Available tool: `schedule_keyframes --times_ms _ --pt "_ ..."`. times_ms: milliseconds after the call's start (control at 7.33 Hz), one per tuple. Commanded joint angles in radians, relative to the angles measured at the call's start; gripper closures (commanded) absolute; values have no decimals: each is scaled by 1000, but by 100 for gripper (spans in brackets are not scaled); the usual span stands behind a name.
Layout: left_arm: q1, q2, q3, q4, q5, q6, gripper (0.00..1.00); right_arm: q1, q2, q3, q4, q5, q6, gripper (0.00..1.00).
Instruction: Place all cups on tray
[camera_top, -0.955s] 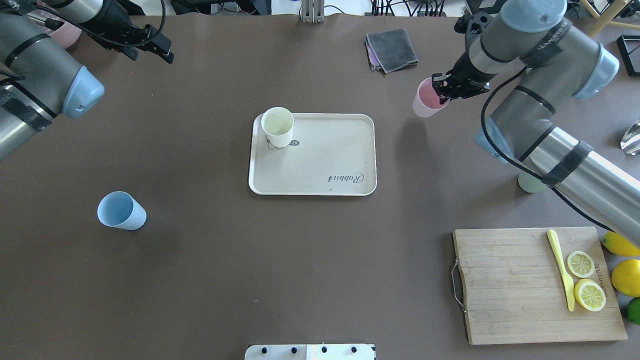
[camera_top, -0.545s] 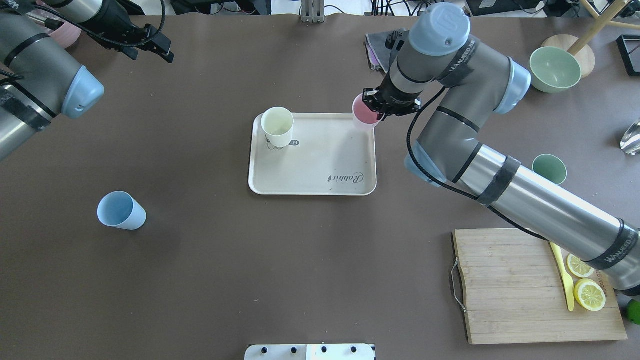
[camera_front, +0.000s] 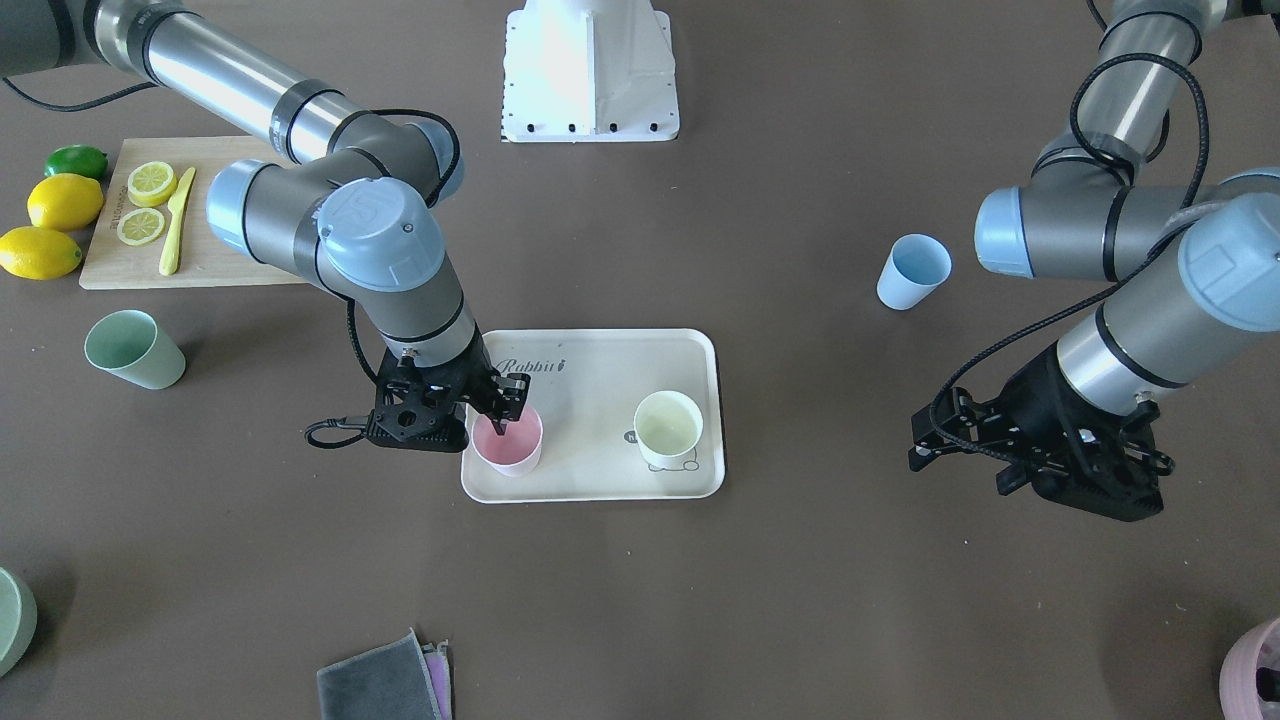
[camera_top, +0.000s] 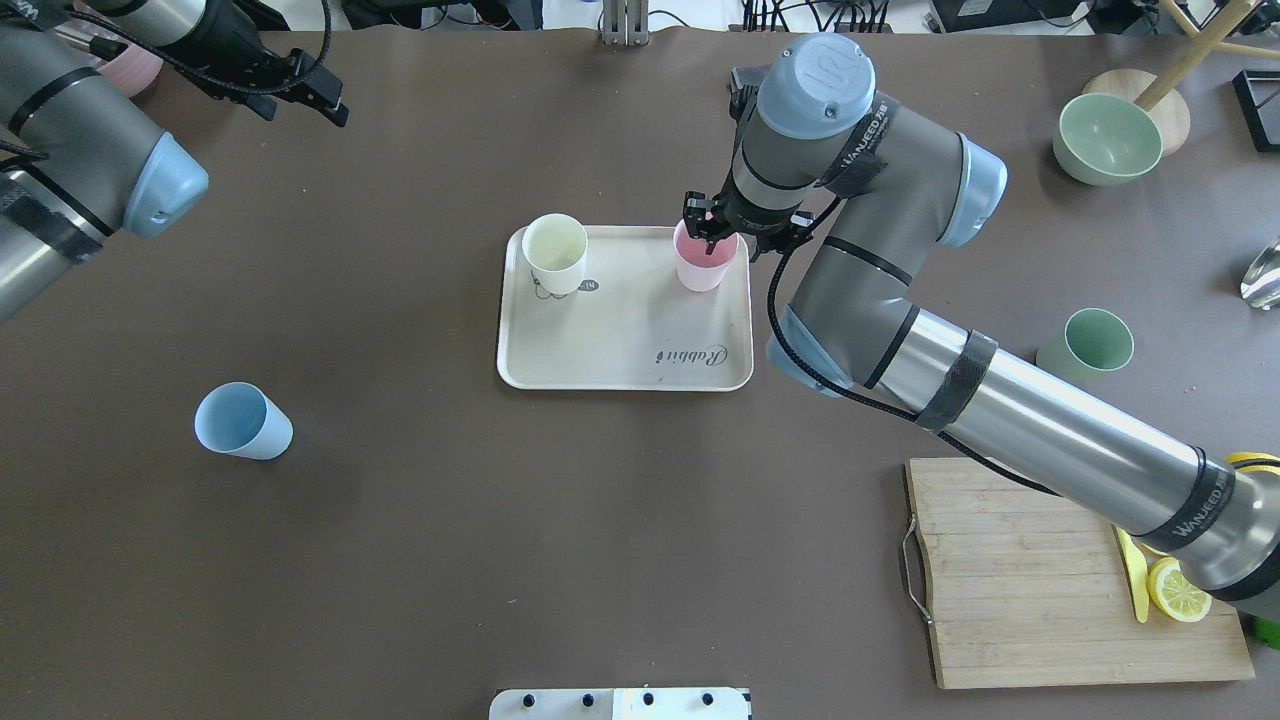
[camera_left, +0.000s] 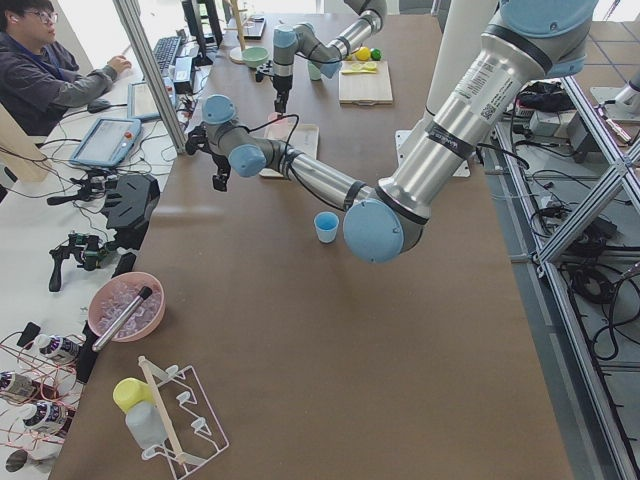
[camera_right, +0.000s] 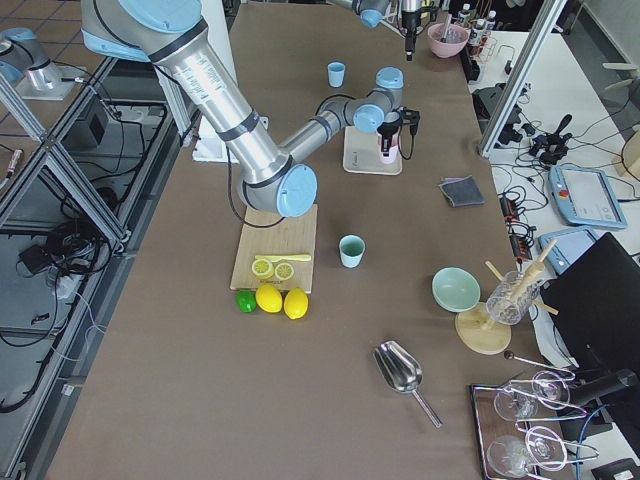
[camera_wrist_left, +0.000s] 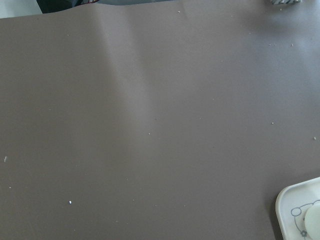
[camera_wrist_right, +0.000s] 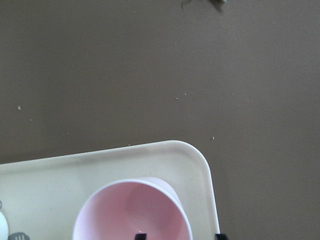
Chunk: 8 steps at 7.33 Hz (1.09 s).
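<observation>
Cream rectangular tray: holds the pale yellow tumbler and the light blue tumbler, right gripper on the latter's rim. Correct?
No: the overhead exterior view shows the cream rectangular tray holding the pale yellow tumbler and the pink tumbler, right gripper on the pink one's rim. The light blue tumbler stands on the table.

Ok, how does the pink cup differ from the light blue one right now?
The pink cup is in a corner of the tray; the light blue cup stands on the bare table, well off the tray. The right gripper is letting go of the pink cup's rim, one finger inside; nothing touches the light blue cup. Both are upright, mouths up, with the same tapered handleless shape.
</observation>
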<state>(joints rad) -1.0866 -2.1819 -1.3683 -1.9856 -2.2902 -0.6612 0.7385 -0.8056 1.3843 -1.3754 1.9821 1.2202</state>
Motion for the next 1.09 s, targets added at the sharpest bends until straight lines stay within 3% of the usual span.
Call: schedule_keyframes --times_ms 0,273,409,682,955 --pt "1 28 -30 -4 0 -2 1 65 20 7 -5 45 -14 1" --pt "14 199 -195 -4 1 -14 1 165 -10 10 -10 141 -118 1" --pt "36 337 -297 -7 9 -9 1 220 -39 10 -10 179 -207 1" --pt "112 526 -455 -13 80 -17 1 342 -131 42 -11 274 -362 1" --pt "199 632 -473 -126 84 -93 1 406 -213 140 -75 302 -500 1"
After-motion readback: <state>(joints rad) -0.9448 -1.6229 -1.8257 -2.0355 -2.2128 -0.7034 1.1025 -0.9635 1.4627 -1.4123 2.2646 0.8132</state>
